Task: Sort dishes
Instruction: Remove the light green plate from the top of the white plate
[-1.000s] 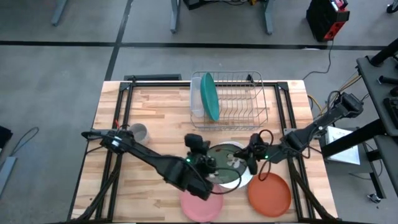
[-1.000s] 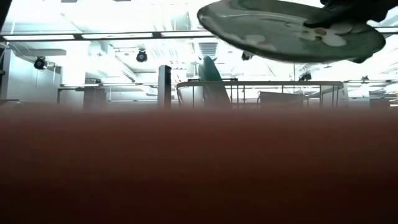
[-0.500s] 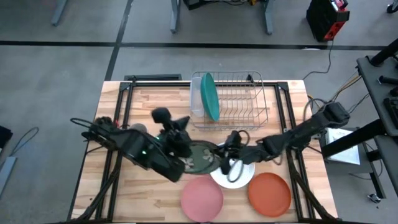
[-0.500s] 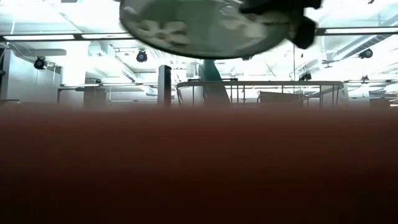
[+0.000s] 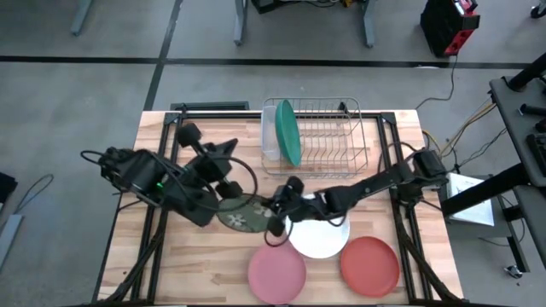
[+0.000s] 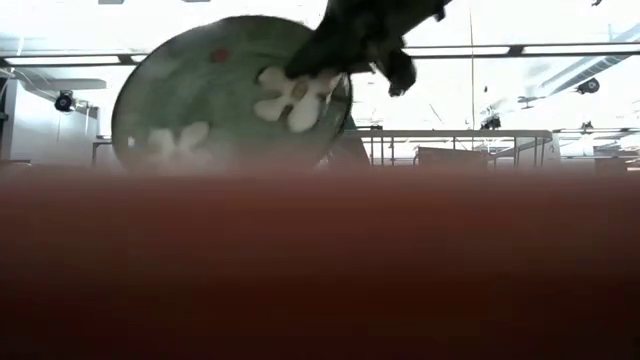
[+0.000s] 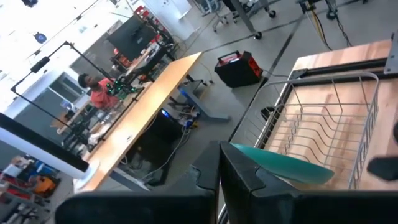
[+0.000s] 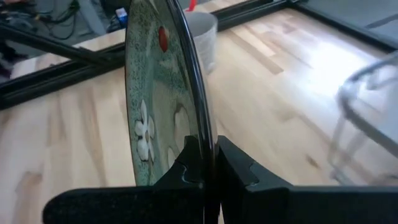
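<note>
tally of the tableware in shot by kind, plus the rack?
Plates: 5 (teal plate in the rack, green flowered plate clamped in the right gripper, pink plate, orange-red plate, white plate)
Mugs: 1 (grey mug)
Wire dish racks: 1
Total: 7

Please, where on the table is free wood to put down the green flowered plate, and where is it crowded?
Free wood lies between the pink plate and the table's left edge. The front middle is crowded: white plate, orange-red plate, and the right gripper holding the green flowered plate.
</note>
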`<state>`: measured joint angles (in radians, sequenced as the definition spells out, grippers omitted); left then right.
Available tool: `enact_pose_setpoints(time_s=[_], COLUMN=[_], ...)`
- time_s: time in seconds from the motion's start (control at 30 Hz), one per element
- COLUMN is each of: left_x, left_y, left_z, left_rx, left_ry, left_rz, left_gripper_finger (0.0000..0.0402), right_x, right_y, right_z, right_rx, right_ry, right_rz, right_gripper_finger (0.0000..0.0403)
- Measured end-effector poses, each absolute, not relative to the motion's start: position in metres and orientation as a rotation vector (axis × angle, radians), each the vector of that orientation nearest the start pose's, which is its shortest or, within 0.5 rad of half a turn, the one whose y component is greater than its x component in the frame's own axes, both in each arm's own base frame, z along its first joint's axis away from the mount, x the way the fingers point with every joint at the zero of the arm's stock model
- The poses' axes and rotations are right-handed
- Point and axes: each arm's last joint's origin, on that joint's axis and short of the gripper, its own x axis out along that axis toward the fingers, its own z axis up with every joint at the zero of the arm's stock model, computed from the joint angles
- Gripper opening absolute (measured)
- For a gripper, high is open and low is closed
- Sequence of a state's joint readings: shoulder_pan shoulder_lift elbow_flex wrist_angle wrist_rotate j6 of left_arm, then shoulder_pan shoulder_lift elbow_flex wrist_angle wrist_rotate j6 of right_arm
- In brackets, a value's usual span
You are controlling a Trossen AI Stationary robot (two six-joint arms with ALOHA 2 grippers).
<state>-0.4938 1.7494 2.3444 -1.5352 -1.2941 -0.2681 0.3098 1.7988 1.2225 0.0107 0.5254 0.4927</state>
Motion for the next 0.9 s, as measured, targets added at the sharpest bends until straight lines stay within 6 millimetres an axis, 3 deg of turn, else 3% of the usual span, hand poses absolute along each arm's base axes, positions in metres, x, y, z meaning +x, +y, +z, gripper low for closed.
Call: enact_pose_setpoints(time_s=[0.2,0.53,0.9], left_x=[0.246,0.241,0.241], left_y=[-0.101,-0.098,-0.098], left_z=[0.5,0.501,0.5], left_rx=[0.466,0.483,0.495], left_ry=[0.464,0.477,0.483], left_rz=[0.805,0.803,0.806], left_gripper_finger=[0.0,0.0,0.0], right_x=[0.404,0.426,0.434], right_y=[0.1,0.086,0.08], right_z=[0.214,0.195,0.179], right_rx=[0.287,0.333,0.34], right_ry=[0.519,0.552,0.595], right_rz=[-0.249,-0.225,-0.236], right_gripper_finger=[0.0002,0.0001,0.0031])
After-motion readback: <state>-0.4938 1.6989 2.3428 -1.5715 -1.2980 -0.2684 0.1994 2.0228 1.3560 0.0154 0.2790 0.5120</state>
